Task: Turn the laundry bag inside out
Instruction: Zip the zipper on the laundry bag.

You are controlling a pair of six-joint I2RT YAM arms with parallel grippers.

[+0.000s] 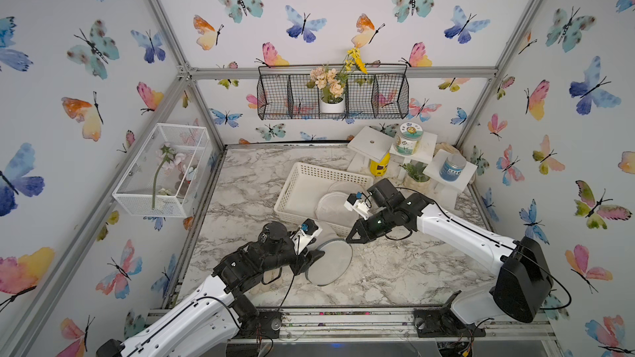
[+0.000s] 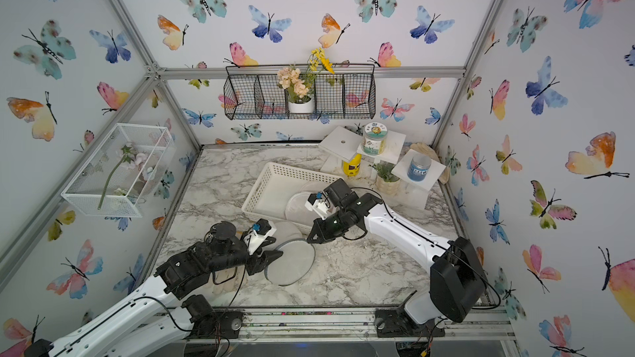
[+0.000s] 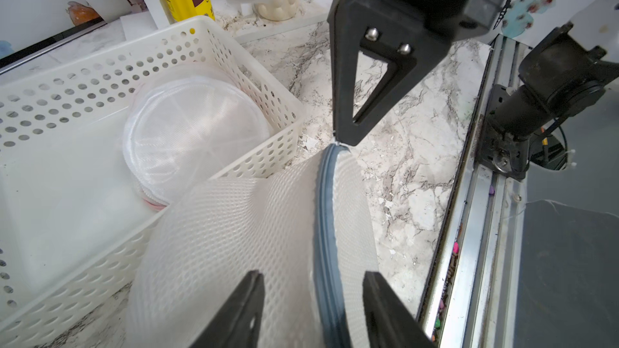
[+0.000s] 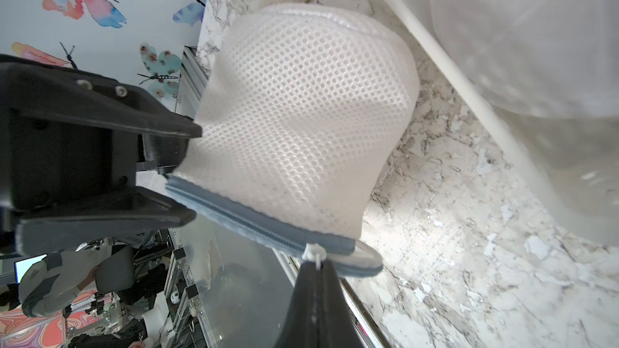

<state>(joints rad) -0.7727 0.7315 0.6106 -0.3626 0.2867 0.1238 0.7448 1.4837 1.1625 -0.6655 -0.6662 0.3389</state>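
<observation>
The laundry bag point(image 1: 331, 264) point(image 2: 292, 264) is a white mesh drum with a grey-blue zipper rim, held up over the marble table just in front of the basket. In the left wrist view its rim point(image 3: 326, 215) runs between the spread fingers of my left gripper point(image 3: 312, 276), which is open and straddles the rim without pinching it point(image 1: 314, 256). My right gripper point(image 4: 316, 264) point(image 1: 351, 238) is shut on the small white zipper pull point(image 4: 313, 252) at the rim's far end. The bag's mesh body point(image 4: 301, 105) bulges away from the zipper.
A white perforated basket point(image 1: 330, 170) point(image 3: 100, 51) holding round mesh bags point(image 1: 333, 207) stands right behind the bag. White stands with jars point(image 1: 407, 140) and a yellow bottle point(image 1: 379, 166) fill the back right corner. A metal rail point(image 1: 343, 317) runs along the table's front edge.
</observation>
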